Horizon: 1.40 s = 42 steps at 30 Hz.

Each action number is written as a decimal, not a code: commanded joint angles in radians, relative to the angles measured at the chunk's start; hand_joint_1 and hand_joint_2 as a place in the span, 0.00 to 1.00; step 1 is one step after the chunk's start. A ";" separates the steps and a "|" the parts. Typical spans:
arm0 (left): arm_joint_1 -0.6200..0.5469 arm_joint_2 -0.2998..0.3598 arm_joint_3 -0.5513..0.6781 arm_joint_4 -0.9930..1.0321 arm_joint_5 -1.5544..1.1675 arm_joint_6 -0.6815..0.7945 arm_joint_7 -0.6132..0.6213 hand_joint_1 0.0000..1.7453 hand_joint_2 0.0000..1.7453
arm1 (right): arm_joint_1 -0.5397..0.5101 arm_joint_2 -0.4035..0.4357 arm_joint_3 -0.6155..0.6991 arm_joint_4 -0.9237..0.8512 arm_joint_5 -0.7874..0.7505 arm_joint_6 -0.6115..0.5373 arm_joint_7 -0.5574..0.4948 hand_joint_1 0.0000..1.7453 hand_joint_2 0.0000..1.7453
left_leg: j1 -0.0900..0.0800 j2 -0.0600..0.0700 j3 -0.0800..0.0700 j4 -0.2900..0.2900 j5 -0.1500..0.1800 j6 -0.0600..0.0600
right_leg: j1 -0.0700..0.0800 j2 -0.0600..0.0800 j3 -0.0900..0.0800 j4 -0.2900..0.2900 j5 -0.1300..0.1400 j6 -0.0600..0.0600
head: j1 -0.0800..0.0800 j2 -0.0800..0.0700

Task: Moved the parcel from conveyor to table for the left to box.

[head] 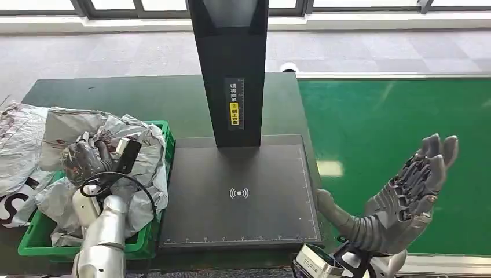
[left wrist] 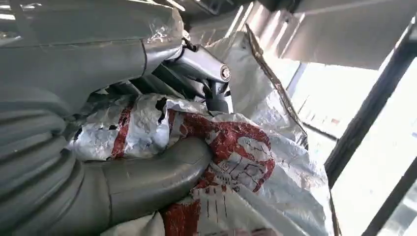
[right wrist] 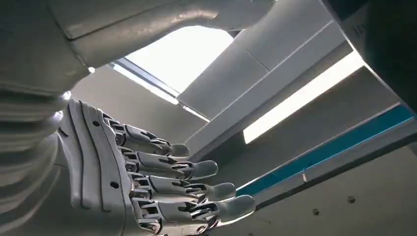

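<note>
The parcel (head: 136,147), a crumpled grey bag with red print, is held up above the green box (head: 35,240) on the table's (head: 145,98) left side, apparently clamped in the left hand's (head: 87,159) fingers (left wrist: 147,179). The right hand (head: 405,194) hovers over the green conveyor (head: 394,116), empty, fingers (right wrist: 196,169) straight and slightly apart.

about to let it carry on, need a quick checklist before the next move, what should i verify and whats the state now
1. Left hand holding a parcel over the green bin: ok, fingers are wrapped in the crinkled bag.
2. Right hand free: ok, open, holding nothing.
3. Black platform bare for the next parcel: ok.
4. Next parcel waiting on the green belt: not ok, none on the visible stretch.
5. Parcel fully inside the bin: not yet, it is still held above.
</note>
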<state>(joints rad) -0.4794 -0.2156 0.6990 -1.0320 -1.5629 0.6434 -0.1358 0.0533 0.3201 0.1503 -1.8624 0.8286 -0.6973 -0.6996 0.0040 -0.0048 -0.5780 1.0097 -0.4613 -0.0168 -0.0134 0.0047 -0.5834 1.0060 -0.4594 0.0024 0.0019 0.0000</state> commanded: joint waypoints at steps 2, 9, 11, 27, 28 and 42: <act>0.047 0.143 -0.267 0.221 -0.008 -0.149 0.248 1.00 1.00 | -0.031 0.029 -0.054 0.082 -0.005 -0.001 0.001 0.00 1.00 | 0.000 0.002 0.003 -0.003 0.001 0.000 | 0.000 0.001 0.003 -0.003 0.001 -0.001 | 0.000 0.000; 0.031 0.195 -0.319 0.313 -0.008 -0.255 0.367 1.00 1.00 | -0.039 0.029 -0.052 0.096 -0.009 -0.001 0.001 0.00 1.00 | 0.000 0.003 0.006 -0.005 0.001 0.000 | 0.000 0.002 0.005 -0.004 0.002 -0.001 | 0.000 0.000; 0.025 0.199 -0.316 0.324 -0.008 -0.262 0.371 1.00 1.00 | -0.042 0.029 -0.053 0.098 -0.009 -0.001 0.001 0.00 1.00 | 0.000 0.003 0.006 -0.005 0.002 0.000 | 0.000 0.002 0.005 -0.004 0.002 -0.001 | 0.000 0.000; 0.016 0.206 -0.285 0.360 -0.006 -0.306 0.422 1.00 1.00 | -0.042 0.029 -0.058 0.110 -0.009 -0.001 0.001 0.00 1.00 | 0.000 0.002 0.011 -0.005 0.000 0.000 | -0.001 0.002 0.009 -0.002 0.000 -0.001 | 0.000 0.000; 0.016 0.208 -0.277 0.364 -0.007 -0.311 0.427 1.00 1.00 | -0.042 0.029 -0.057 0.112 -0.009 -0.001 0.001 0.00 1.00 | 0.000 0.003 0.011 -0.006 0.001 0.000 | 0.000 0.002 0.009 -0.003 0.001 -0.002 | 0.000 0.000; 0.060 0.229 -0.047 0.339 0.002 -0.284 0.496 0.00 1.00 | -0.050 0.029 -0.045 0.179 -0.016 -0.001 0.001 0.00 1.00 | -0.002 0.010 0.016 -0.009 -0.007 -0.006 | -0.001 0.009 0.018 -0.002 -0.006 -0.008 | 0.000 0.000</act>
<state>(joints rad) -0.5021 0.0210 0.5002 -0.7073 -1.5709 0.2949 0.3765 0.0405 0.3212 0.1503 -1.7693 0.8179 -0.6970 -0.6992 0.0027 0.0006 -0.5636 1.0023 -0.4686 -0.0232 -0.0141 0.0096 -0.5650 1.0061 -0.4663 -0.0051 0.0015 0.0000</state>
